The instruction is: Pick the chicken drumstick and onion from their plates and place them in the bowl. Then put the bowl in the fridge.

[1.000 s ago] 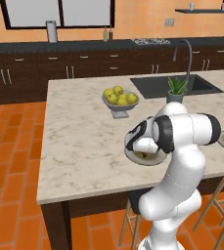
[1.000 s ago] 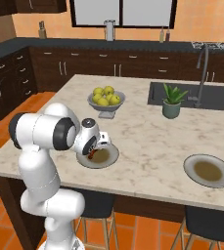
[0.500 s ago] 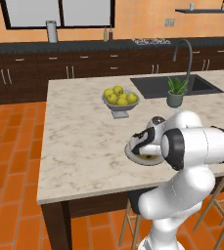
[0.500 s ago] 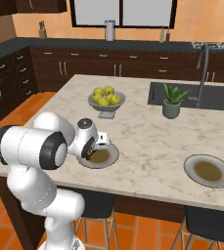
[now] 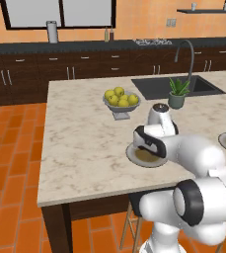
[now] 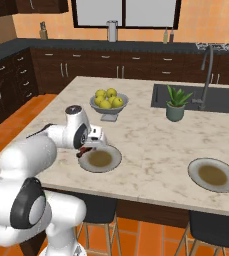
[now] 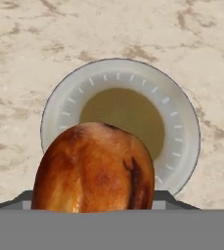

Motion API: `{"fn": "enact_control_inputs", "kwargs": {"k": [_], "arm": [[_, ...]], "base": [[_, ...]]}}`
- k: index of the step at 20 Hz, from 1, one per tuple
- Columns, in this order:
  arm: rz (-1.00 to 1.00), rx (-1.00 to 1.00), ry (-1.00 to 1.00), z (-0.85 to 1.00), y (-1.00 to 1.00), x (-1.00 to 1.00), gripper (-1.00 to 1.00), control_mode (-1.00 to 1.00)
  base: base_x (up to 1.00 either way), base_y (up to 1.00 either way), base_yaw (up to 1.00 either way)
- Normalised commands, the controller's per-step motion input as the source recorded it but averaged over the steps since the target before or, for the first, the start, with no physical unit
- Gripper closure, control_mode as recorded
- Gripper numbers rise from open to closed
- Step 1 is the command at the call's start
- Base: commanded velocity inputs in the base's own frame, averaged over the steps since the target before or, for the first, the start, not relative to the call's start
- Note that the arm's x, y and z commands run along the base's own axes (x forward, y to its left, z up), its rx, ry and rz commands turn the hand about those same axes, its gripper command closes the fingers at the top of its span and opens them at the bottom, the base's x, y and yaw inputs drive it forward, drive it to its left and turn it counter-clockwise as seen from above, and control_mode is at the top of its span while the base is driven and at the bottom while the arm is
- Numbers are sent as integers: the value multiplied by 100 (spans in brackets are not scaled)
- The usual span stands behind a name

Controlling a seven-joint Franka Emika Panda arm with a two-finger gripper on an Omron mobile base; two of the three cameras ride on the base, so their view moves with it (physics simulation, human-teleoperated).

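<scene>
One chicken drumstick (image 7: pixel 94 168) points lengthwise toward the camera.

We're in a home kitchen, rendered throughout. A pale marble-topped island (image 5: pixel 80 138) fills mid-frame, with a black sink (image 6: pixel 198 96) and curved grey tap (image 5: pixel 185 54) at upper right. Dark wooden cabinets (image 5: pixel 85 74) line the back under orange walls. A grey footed bowl of yellow-green fruit (image 5: pixel 121 100), a small potted green plant (image 6: pixel 175 103) and orange floor tiles (image 5: pixel 11 163) at left complete it.
</scene>
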Motion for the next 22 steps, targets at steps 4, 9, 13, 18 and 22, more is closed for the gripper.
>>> {"fn": "enact_control_inputs", "kwargs": {"k": [4, 9, 13, 18, 22], "arm": [[-14, 0, 20, 100, 2, -79, 100, -100], [-5, 0, -3, 82, 20, -98, 100, -100], [0, 1, -39, 39, 10, -100, 100, -100], [0, 10, -17, 14, -5, -88, 100, -100], [0, 9, 19, -1, -9, -8, 100, -100]], "base": [[0, 0, 0], [0, 0, 0], [0, 0, 0], [0, 0, 0], [0, 0, 0]]}}
